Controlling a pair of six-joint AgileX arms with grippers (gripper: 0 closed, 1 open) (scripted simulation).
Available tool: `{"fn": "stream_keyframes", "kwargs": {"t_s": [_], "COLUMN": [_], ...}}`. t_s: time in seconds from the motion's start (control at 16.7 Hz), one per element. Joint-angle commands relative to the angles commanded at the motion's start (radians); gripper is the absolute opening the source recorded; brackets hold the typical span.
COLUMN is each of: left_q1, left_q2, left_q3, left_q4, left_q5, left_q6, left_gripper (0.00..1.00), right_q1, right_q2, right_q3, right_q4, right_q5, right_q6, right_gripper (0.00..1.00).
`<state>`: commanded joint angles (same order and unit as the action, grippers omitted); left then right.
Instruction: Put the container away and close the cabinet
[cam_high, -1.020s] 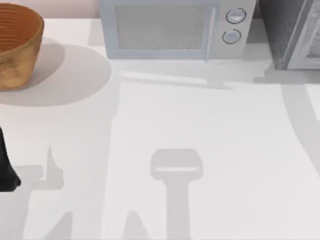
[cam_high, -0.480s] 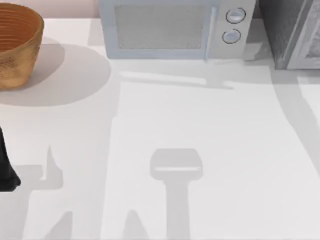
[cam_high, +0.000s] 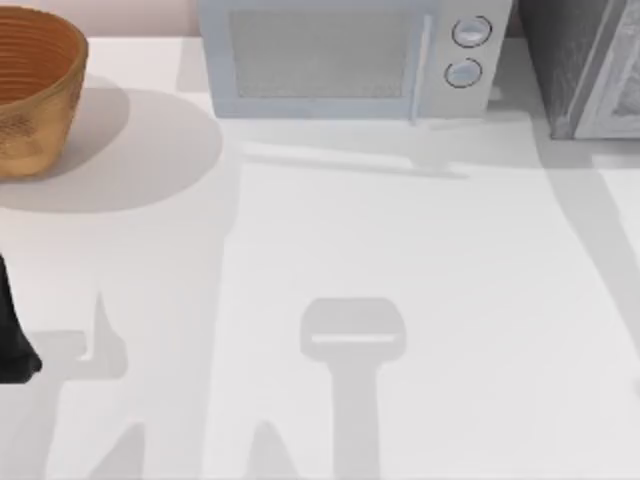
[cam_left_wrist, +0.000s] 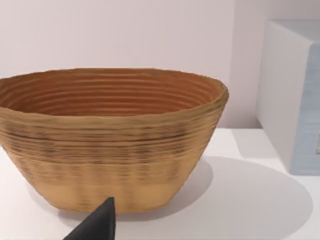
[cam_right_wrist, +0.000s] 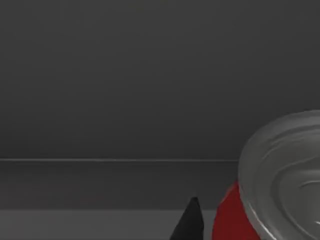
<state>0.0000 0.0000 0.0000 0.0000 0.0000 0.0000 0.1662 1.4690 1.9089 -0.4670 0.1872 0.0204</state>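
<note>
Looking down from above, we saw the white tabletop (cam_high: 400, 250) with a woven brown basket (cam_high: 35, 90) at its far left corner, a pale microwave (cam_high: 350, 55) along the far edge, and the grey cabinet (cam_high: 585, 65) at the far right corner, its door (cam_high: 620, 85) standing ajar. Our left arm (cam_high: 12, 335) sat parked at the left edge of the tabletop — a dark shape, nothing more of it to read from above.

From the left wrist view the basket (cam_left_wrist: 110, 140) stood upright on the tabletop, close ahead, with the side of the microwave (cam_left_wrist: 295, 95) just beyond it; one dark fingertip (cam_left_wrist: 97, 222) of the left gripper showed before the basket, touching nothing we could see, and we could not tell how far that gripper was spread.

From the right wrist view the container (cam_right_wrist: 272, 200) — red wall, shiny silver top — lay very near the camera against a dark grey interior with a horizontal seam across it. One dark fingertip (cam_right_wrist: 190, 222) of the right gripper stood just beside the can's red side. Whether the fingers clasped the can or merely flanked it, we could not tell.
</note>
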Motion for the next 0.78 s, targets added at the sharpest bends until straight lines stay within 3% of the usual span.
{"fn": "stream_keyframes", "kwargs": {"t_s": [0.54,0.78], "left_q1": [0.0,0.0], "left_q2": [0.0,0.0], "left_q3": [0.0,0.0], "left_q4": [0.0,0.0], "left_q5": [0.0,0.0], "left_q6": [0.0,0.0], "left_gripper": [1.0,1.0], "right_q1": [-0.051,-0.068], "right_q2": [0.469,0.6], "right_q3": [0.665,0.833], "right_q4": [-0.161,-0.205], "right_q5": [-0.043,-0.059], "right_q6": [-0.002,-0.002], "right_gripper": [0.0,0.0]}}
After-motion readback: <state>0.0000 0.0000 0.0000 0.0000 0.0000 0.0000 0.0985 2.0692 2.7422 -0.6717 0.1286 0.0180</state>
